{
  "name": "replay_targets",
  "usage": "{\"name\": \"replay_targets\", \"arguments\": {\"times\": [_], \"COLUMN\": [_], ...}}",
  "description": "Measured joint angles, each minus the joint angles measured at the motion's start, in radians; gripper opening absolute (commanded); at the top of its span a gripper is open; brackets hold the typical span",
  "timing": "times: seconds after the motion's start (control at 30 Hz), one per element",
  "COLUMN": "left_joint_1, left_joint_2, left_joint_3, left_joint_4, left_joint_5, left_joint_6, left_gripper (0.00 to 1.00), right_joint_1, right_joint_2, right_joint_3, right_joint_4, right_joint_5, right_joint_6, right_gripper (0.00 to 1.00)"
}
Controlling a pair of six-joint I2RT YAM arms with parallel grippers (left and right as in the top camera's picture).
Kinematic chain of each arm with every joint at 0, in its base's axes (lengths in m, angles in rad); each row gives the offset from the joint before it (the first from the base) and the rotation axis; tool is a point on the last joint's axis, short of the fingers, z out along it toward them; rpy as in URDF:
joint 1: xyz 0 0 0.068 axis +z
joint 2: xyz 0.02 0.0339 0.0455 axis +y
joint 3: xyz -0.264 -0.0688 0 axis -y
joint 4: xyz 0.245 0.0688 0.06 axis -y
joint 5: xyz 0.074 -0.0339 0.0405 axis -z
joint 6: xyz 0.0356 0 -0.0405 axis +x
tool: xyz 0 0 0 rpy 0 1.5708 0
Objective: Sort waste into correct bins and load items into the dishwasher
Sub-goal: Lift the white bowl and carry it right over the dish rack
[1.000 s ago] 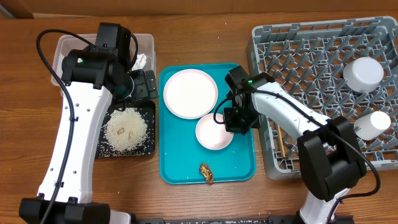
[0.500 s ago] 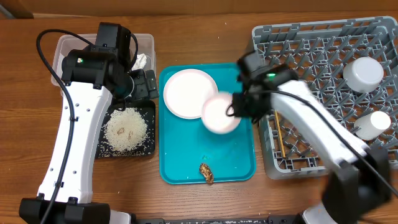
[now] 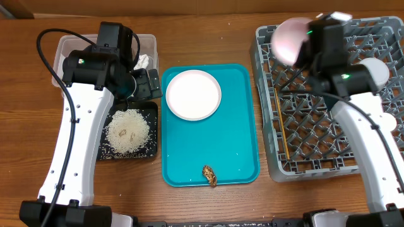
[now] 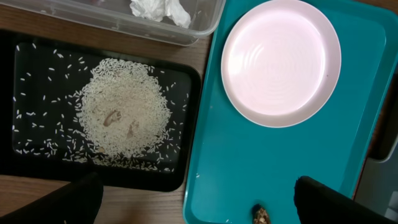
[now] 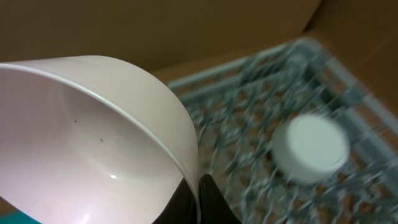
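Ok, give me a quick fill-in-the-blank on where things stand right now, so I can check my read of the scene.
1. The right gripper holds the small white bowl above the grey ____.
2. The black tray holds a heap of loose white ____.
3. The brown food lump shares the teal tray with the large white ____.
4. The crumpled napkin lies in the clear ____.

Missing words: rack; rice; plate; tub.
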Motion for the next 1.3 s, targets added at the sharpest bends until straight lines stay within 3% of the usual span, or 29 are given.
{"name": "replay_targets", "arguments": {"times": [0.3,0.53,0.87,1.3], "left_joint_1": [0.000,0.000,0.000,0.000], "left_joint_2": [0.000,0.000,0.000,0.000], "left_joint_3": [0.000,0.000,0.000,0.000], "left_joint_4": [0.002,0.008,0.008,0.012], "left_joint_5": [0.000,0.003,0.003,0.003], "left_joint_6": [0.000,0.000,0.000,0.000], "left_gripper": [1.00,1.00,1.00,1.00], "right_joint_1": [-0.198,-0.295,-0.313,-0.299], "right_joint_2": [0.033,0.180,0.424,0.454], "right_joint_3": [0.000,0.001,0.000,0.003], "right_joint_4": [0.290,0.460,0.405,0.291], "right_joint_5": [0.131,0.385,0.514,0.529], "right_joint_6": [-0.158,-0.239,-0.293,-0.157], "right_gripper": [0.04,0.04,0.04,0.04]}}
